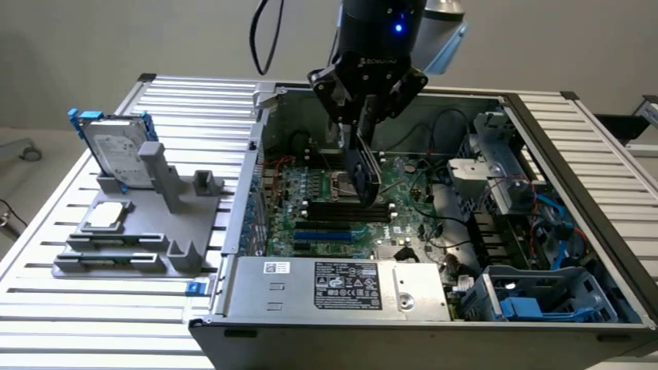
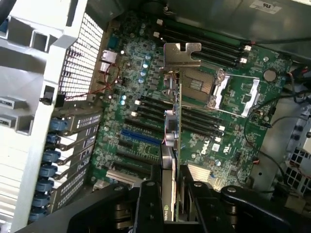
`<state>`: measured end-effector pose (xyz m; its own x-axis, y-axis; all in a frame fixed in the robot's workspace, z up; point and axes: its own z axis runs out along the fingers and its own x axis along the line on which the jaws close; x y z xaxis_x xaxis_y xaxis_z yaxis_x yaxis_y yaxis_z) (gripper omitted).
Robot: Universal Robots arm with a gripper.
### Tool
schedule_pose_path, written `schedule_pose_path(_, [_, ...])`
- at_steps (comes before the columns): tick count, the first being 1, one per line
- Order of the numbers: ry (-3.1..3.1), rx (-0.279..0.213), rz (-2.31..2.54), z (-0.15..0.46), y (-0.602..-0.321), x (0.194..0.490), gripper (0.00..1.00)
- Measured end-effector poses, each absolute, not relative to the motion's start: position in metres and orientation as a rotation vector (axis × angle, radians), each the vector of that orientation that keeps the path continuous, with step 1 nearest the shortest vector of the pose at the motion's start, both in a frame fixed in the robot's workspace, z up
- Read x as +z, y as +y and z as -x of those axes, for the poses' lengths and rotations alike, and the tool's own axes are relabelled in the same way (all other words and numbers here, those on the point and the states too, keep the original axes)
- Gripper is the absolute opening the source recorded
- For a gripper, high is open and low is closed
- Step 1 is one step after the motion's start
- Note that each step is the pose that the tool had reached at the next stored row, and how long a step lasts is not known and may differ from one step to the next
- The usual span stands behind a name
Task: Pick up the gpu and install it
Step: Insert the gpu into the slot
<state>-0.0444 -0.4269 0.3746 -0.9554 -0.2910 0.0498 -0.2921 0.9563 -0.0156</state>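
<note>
Pinching the gpu (image 2: 171,141) on edge, tool (image 2: 170,204) clamped above the motherboard (image 2: 131,97).

The gripper (image 1: 357,127) is black, and the gpu (image 1: 362,173) has a black shroud, a green board edge and a silver bracket (image 2: 182,53). The motherboard (image 1: 411,202) is green with black slots and one blue slot (image 1: 323,233). At the exterior view's left, a silver drive (image 1: 115,150) has a blue frame, its rack (image 1: 134,247) is grey, and the table (image 1: 62,308) is ribbed silver; the near power supply (image 1: 293,289) is silver with a black label.
</note>
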Motion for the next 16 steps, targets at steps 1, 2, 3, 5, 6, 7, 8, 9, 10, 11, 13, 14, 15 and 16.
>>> schedule_pose_path(1, [-3.057,0.036,-0.484,0.0444,-0.4269,0.3736,0.26])
schedule_pose_path(2, [-3.052,0.037,-0.512,0.0444,-0.4269,0.3727,0.26])
schedule_pose_path(3, [-3.048,0.038,-0.54,0.0444,-0.4269,0.3722,0.26])
schedule_pose_path(5, [-3.038,0.039,-0.594,0.0444,-0.4269,0.372,0.26])
schedule_pose_path(6, [-3.032,0.039,-0.622,0.0444,-0.4269,0.3719,0.26])
schedule_pose_path(7, [-3.027,0.04,-0.649,0.0444,-0.4269,0.3718,0.26])
schedule_pose_path(8, [-3.021,0.041,-0.678,0.0444,-0.4269,0.3717,0.26])
schedule_pose_path(9, [-3.015,0.041,-0.706,0.0444,-0.4269,0.3716,0.26])
schedule_pose_path(10, [-3.008,0.042,-0.733,0.0444,-0.4269,0.3715,0.26])
schedule_pose_path(11, [-3.002,0.042,-0.76,0.0444,-0.4269,0.3714,0.26])
schedule_pose_path(13, [-2.988,0.044,-0.814,0.0444,-0.4269,0.3713,0.26])
schedule_pose_path(14, [-2.981,0.044,-0.841,0.0444,-0.4269,0.3712,0.26])
schedule_pose_path(15, [-2.973,0.045,-0.869,0.0444,-0.4269,0.3711,0.26])
schedule_pose_path(16, [-2.966,0.046,-0.896,0.0444,-0.4269,0.3709,0.26])
